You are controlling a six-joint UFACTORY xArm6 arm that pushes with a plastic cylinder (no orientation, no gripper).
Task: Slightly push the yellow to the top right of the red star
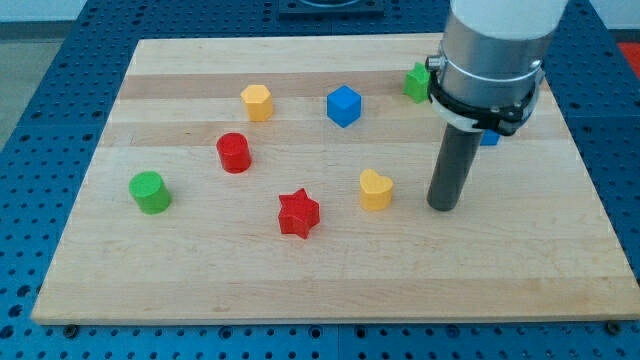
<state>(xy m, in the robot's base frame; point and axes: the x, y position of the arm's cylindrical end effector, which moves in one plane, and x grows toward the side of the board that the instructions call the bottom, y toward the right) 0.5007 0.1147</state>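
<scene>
Nearest us is the red star, w/ the yellow heart-ish block just to its right and a bit farther back, i.e. already roughly at the star's top right. There's a 2nd yellow, a hexagon-like block, well off to the far left, so we judge the heart is the one meant. We carry no gripper, just a rod; my tip sits on the board to the right of the heart, near but not touching. Step in hand, as we read it: approach done, push not yet begun. Next move prob. needs only a short nudge, and approx. from a different side, since pushing from here would drive it left toward the star. The arm hangs near-vertical at far right, partly hiding a green block and a blue one.
</scene>
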